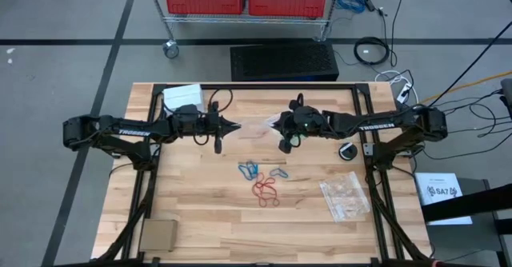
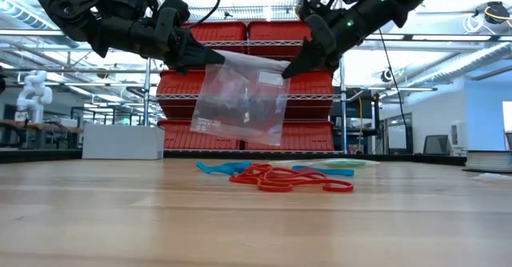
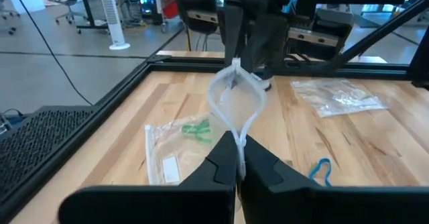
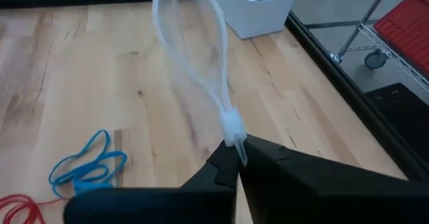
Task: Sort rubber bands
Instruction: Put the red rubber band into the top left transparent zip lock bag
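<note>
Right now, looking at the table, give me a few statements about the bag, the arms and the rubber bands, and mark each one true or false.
1. Both grippers hold one clear plastic bag up off the table between them. True: the left gripper pinches one top corner, the right gripper the other.
2. The red rubber bands are already inside the held bag. False: they lie loose on the wooden table.
3. Blue rubber bands lie on the table beside the red ones. True.
4. The table holds no other bag. False: another clear bag lies flat toward the right arm's side.
5. The white box sits in the table's middle. False: it sits at the far edge on the left arm's side.
</note>
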